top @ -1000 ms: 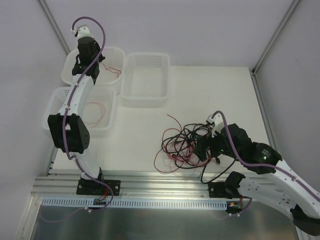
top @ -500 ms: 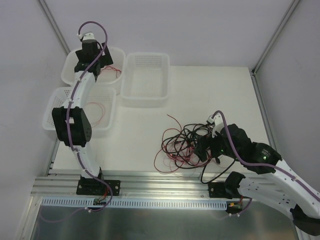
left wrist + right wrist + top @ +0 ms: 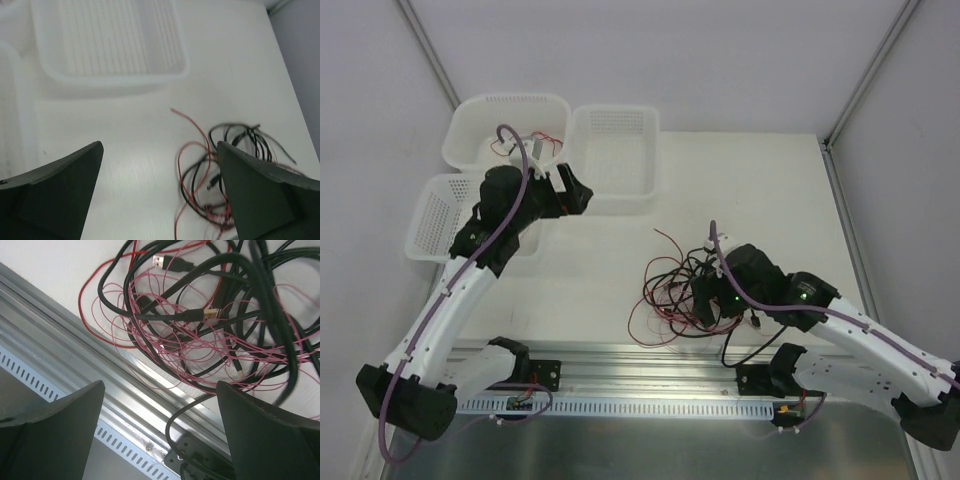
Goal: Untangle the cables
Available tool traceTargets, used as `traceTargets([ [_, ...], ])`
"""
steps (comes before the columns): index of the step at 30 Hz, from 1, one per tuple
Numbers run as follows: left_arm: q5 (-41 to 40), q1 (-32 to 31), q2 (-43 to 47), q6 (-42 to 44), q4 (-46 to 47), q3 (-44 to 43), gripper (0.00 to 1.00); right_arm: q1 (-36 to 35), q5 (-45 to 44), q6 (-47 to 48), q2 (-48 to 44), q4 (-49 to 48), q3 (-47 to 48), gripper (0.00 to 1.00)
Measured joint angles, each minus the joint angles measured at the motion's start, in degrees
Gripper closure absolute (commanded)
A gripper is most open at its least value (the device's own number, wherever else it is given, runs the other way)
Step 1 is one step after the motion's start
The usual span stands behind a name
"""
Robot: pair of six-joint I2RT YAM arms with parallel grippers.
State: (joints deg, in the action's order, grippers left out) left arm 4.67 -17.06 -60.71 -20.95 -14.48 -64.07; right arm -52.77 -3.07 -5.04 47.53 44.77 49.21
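Observation:
The cables (image 3: 682, 283) lie in a tangle of thin red wires and thicker black leads on the white table, near its front edge. My right gripper (image 3: 706, 300) hangs open just over the tangle's near right side. In the right wrist view the cables (image 3: 200, 315) fill the top, with a USB plug (image 3: 161, 261) showing and nothing between the open jaws (image 3: 160, 387). My left gripper (image 3: 578, 195) is open and empty above the table beside the baskets. The left wrist view shows the cables (image 3: 220, 165), blurred, ahead and to the right of that gripper (image 3: 160, 150).
Three white baskets stand at the back left: one (image 3: 480, 115) holding a red wire (image 3: 548, 140), a middle one (image 3: 612, 165), and one (image 3: 435, 215) partly under my left arm. An aluminium rail (image 3: 640, 355) runs along the table's front edge.
My left gripper opened over the back left basket, then swung right and forward towards the table's middle. The right gripper shifted slightly left over the tangle.

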Motion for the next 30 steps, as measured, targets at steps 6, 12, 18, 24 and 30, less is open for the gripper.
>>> traceTargets([
  [6,5.01,-8.33,9.20,-7.69,-3.04,20.85,0.01,-2.64,0.07,-1.77,5.84,-4.72,-5.62,0.02],
  [12,2.03,-23.37,11.08,-18.12,-4.48,33.55,0.01,-5.35,-3.37,-2.80,10.97,-11.91,-9.88,0.04],
  [18,-7.89,-37.20,5.29,-26.38,-3.30,34.67,0.04,-8.20,-8.11,-3.15,17.66,-18.99,-10.14,0.12],
  [24,-16.63,-41.77,-5.79,-30.05,-3.06,32.06,0.09,-8.09,-15.06,-4.39,22.64,-21.99,-10.14,0.46],
  [30,-21.97,-46.88,-17.42,-30.93,-2.29,23.76,0.15,-5.81,-18.47,-7.65,23.15,-23.08,-11.15,0.80],
])
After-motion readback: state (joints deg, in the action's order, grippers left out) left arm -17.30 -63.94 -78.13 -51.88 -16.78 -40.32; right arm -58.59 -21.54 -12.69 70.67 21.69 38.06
